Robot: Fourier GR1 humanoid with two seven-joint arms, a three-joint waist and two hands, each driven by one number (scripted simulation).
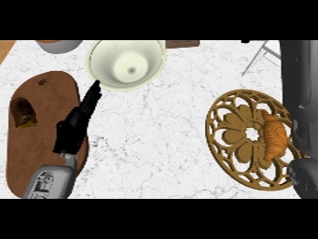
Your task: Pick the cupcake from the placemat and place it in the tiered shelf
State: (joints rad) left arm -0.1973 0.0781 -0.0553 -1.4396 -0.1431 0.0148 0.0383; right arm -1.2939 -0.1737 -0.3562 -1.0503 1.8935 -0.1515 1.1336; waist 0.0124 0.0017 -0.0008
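Near edge: left forearm [49, 182] is coming in at lower left, its black left hand [75, 128] stretching up over the right rim of the brown placemat [48, 98]. Its fingers [92, 95] are lying straight and together, holding nothing, tips touching or just beside the cream bowl [127, 63]. At far right a large grey form is filling the edge; probably the right arm [311, 116], with its hand not visible.

Middle: the cupcake [24, 112] is sitting on the placemat's left part, untouched, well apart from the left hand. On the right of the marble bench [161, 135], a croissant [274, 138] is resting on a carved wooden trivet [247, 137].

Far: the thin metal legs [261, 53] at upper right are possibly part of the tiered shelf; I cannot tell for sure.

Judgement: the grasp is not yet begun; the hand is sitting beyond the cupcake and to its right.
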